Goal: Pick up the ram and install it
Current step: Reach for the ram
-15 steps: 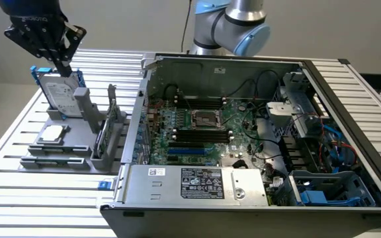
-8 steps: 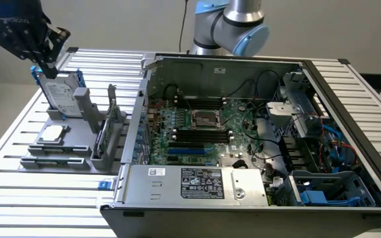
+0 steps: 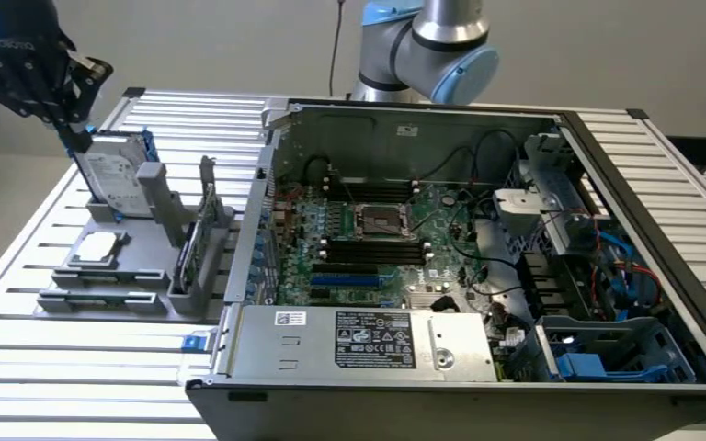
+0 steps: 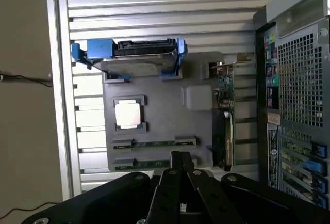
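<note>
While the claw (image 4: pixel 181 156) hangs pinched together, a grey tray (image 4: pixel 165 118) sits on the slatted table (image 4: pixel 154 17).

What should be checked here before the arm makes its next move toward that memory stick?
1. Ram found: ok, standing on edge in the gray holder.
2. Gripper touching the ram: not ok, it hangs apart from it, beside the hard drive.
3. Computer case open: ok, motherboard exposed.
4. Black memory slots free: ok, no sticks in them.
5. Cables clear of the slots: cannot tell.
</note>
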